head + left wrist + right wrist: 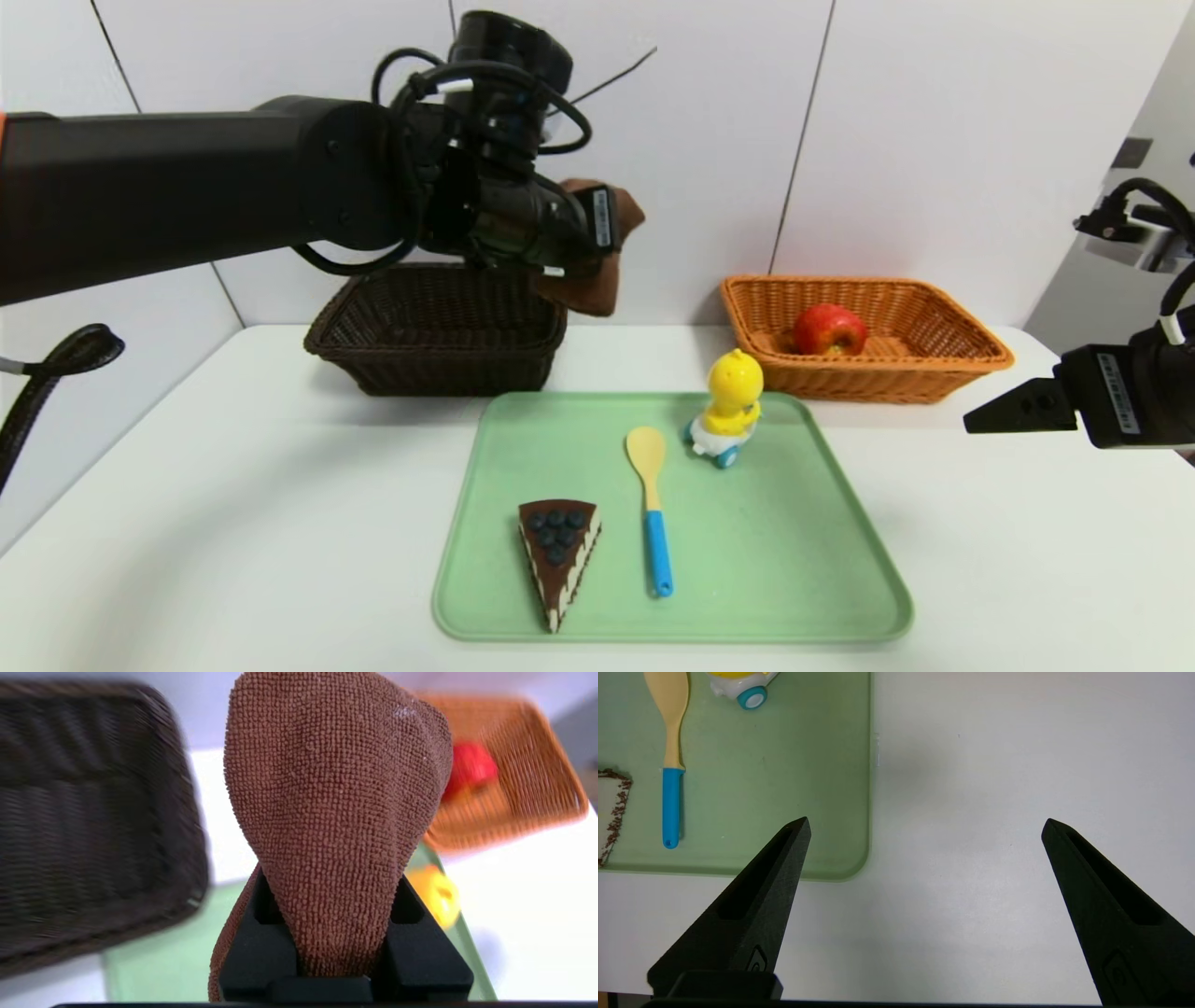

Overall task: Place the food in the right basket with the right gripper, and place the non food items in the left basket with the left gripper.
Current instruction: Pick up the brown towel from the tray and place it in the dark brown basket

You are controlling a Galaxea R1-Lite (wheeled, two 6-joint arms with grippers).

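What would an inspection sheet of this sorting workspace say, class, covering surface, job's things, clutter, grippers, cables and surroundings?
Surface: white table, green tray on it.
Job's things: brown cloth held up near the dark basket; apple in the orange basket; cake slice, spoon and duck toy on the tray.
Clutter: nothing seen.
Grippers: left gripper clamps the cloth; right gripper jaws wide, empty, over the table beside the tray.
Cables: black loops on the left wrist.
Surroundings: white panelled wall.

Lab-like test bench: bare white table (233,523), panelled wall (915,140).
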